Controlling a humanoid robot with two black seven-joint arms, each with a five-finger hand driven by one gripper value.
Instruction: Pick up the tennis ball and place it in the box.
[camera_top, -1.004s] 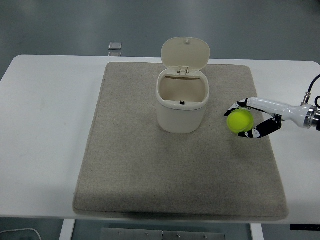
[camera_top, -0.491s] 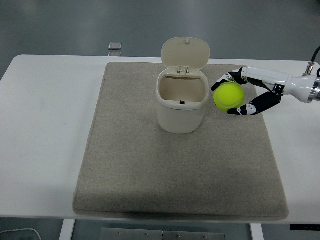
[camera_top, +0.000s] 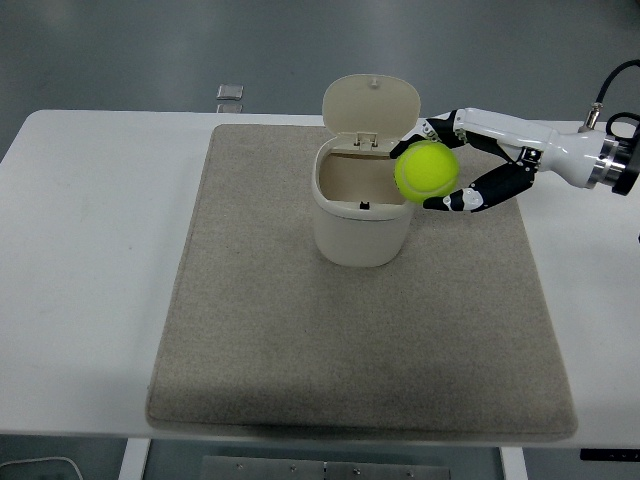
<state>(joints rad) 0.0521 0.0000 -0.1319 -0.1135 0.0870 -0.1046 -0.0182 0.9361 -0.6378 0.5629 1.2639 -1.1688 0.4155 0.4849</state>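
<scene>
A yellow-green tennis ball is held in my right hand, whose fingers are curled around it. The hand holds the ball in the air over the right rim of the cream box. The box is a small bin standing upright at the back middle of the grey mat, with its hinged lid swung open at the back. The inside of the box looks empty. The left arm is not in view.
The mat lies on the white table. A small grey object sits at the table's far edge, behind the mat's left corner.
My right hand has lifted the ball up and moved it left, from beside the box above the mat to over the box's right rim.
</scene>
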